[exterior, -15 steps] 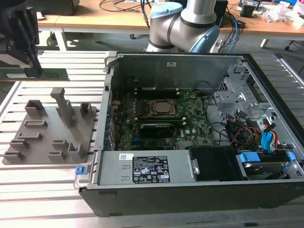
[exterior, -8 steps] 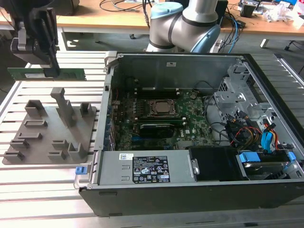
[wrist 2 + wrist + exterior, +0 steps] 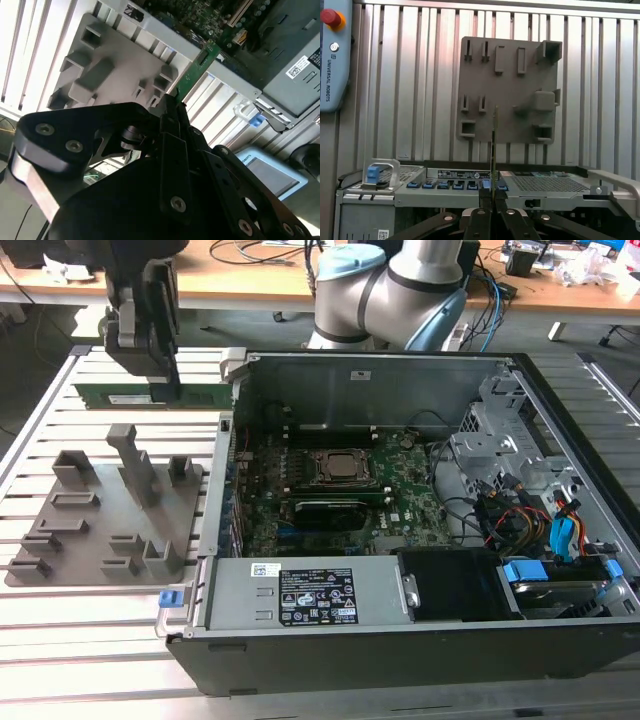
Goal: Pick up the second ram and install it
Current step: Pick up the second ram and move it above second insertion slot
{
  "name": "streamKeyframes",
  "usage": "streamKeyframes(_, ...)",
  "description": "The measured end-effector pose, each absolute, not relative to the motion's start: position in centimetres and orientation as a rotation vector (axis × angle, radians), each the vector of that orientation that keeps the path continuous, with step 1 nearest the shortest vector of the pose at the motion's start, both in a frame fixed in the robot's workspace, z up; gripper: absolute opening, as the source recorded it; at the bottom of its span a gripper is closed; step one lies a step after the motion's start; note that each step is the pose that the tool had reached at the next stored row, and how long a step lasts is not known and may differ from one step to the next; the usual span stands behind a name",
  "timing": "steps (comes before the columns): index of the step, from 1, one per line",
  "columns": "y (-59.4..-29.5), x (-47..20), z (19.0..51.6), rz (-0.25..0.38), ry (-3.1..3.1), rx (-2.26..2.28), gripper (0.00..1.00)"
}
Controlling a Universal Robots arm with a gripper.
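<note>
- Firstly, the ram stick (image 3: pixel 115 395) hung level in the air under the gripper (image 3: pixel 168 385), beyond the grey tray (image 3: pixel 100 530) and just to the exterior view's left of the open computer case (image 3: pixel 400 645).
- The gripper was clenched on the stick. In the first wrist view its fingers (image 3: pixel 481 215) pinched the thin board edge-on.
- Risk, slip: the hold appeared to be on a narrow strip near the middle of the stick, so a jolt could probably tilt or drop it.
- Risk, collision: the stick's long ends reached well past the fingers. One end lay close to the case's side wall (image 3: pixel 232 365), and a low path over that rim could strike it.
- Risk, misalignment: any tilt in the grip would likely carry to the motherboard (image 3: pixel 410 502), where a skewed stick could jam or flex when pressed. The memory slots could not be picked out with certainty.
- Risk, snagging: loose cables (image 3: pixel 520 520) lay at the case's far side, well apart from the stick, and were judged a minor hazard.
- Writing: a black label (image 3: pixel 315 597) and a small white label (image 3: pixel 265 570) sat on the metal cover at the case front. Their print was not legible.
- A pendant (image 3: pixel 332 65) with a red button (image 3: pixel 330 17) carried a maker's mark, which is not reproduced.
</note>
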State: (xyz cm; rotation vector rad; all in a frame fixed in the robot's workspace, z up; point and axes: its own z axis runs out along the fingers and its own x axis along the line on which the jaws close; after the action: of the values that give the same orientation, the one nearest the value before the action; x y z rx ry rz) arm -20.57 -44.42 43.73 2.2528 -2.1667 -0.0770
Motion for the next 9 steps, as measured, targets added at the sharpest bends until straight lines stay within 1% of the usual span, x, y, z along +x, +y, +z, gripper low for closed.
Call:
streamKeyframes(8,-44.4,-16.1,43.7,-0.078,-2.166,2.252,0.14)
streamKeyframes(9,-44.4,-14.4,43.7,-0.078,-2.166,2.252,0.14)
